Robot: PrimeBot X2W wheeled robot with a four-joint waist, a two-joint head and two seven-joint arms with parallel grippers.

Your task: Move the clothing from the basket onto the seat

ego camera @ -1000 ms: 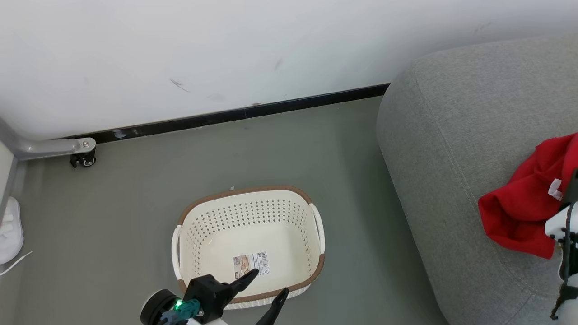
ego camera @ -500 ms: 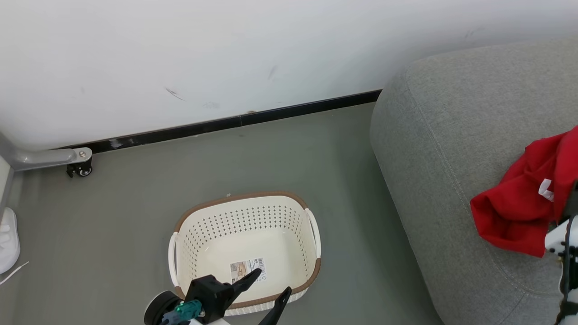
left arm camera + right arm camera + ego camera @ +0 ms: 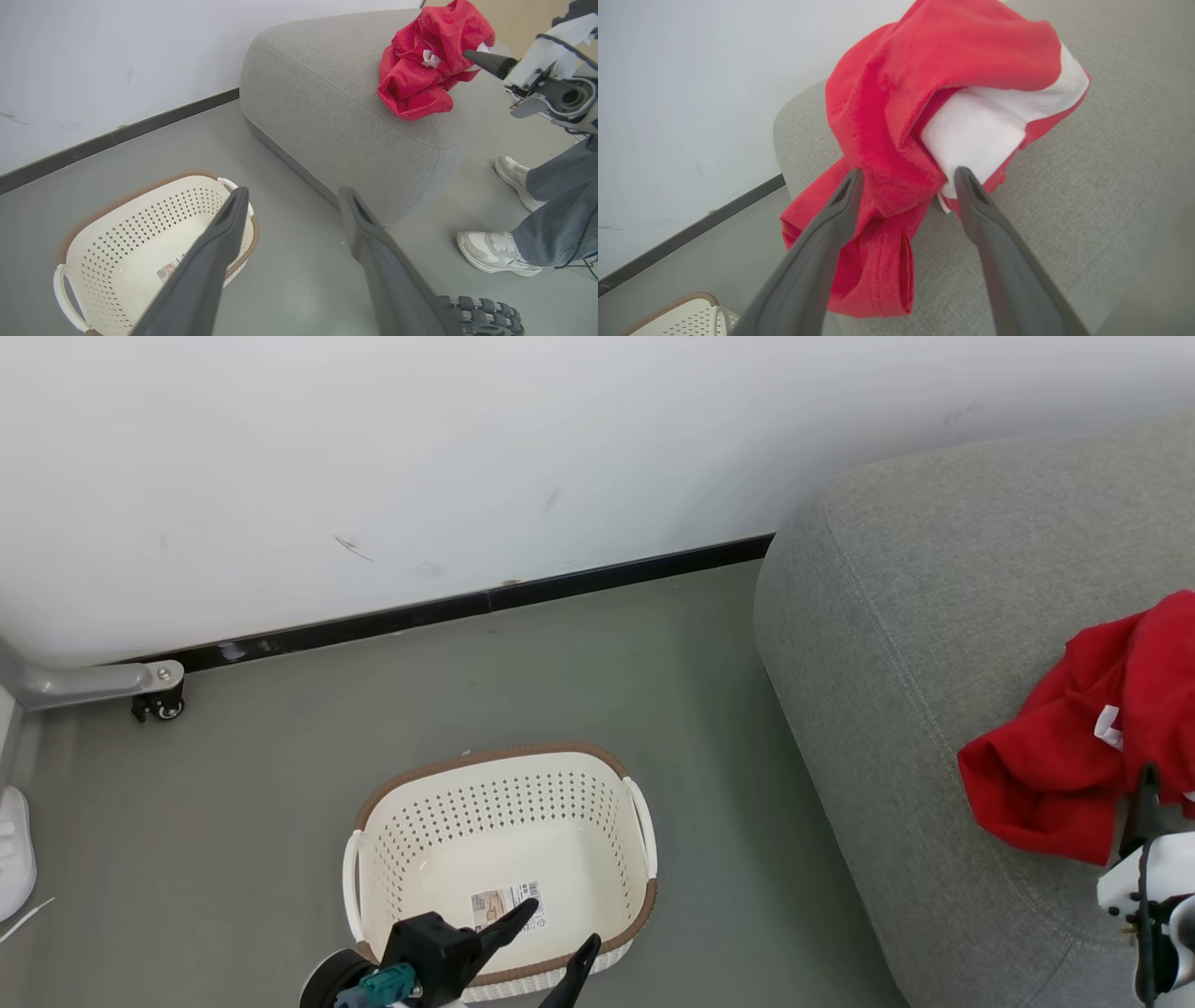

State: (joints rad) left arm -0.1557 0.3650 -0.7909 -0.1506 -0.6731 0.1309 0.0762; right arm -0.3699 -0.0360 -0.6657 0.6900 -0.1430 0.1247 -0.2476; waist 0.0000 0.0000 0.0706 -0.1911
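Where the clothing (image 3: 1074, 775) lies: well to the robot's right of the basket (image 3: 504, 803), bunched in a red heap on top of the seat (image 3: 915, 644), with a broad white band showing among the folds
Basket: upright on the grey floor (image 3: 280, 784); cream perforated walls, brown rim, white side handles, a barcode sticker (image 3: 499, 903) on its bare bottom
Seat: grey fabric with a stitched seam, its rounded end just to the right of the basket with a strip of floor between them, and far larger than the basket
Left gripper (image 3: 294, 191): poised above the basket's near rim, its two dark fingers spread wide with nothing between them
Right gripper (image 3: 909, 171): far right of the basket, up at the heap on the seat; fingers spread wide, one on each side of a red fold, not pinching it; whether the tips touch the cloth cannot be told
Wall (image 3: 467, 448): white and scuffed, beyond the basket, with a black skirting strip (image 3: 467, 607) along its foot
Castor (image 3: 159, 707): on a grey metal leg, left of the basket and nearer the wall
Slipper (image 3: 14, 849): white, on the floor far left of the basket
Person: two white trainers (image 3: 495, 252) and blue jeans legs (image 3: 551, 228) in the left wrist view, on the floor well apart from the basket, past the seat's corner
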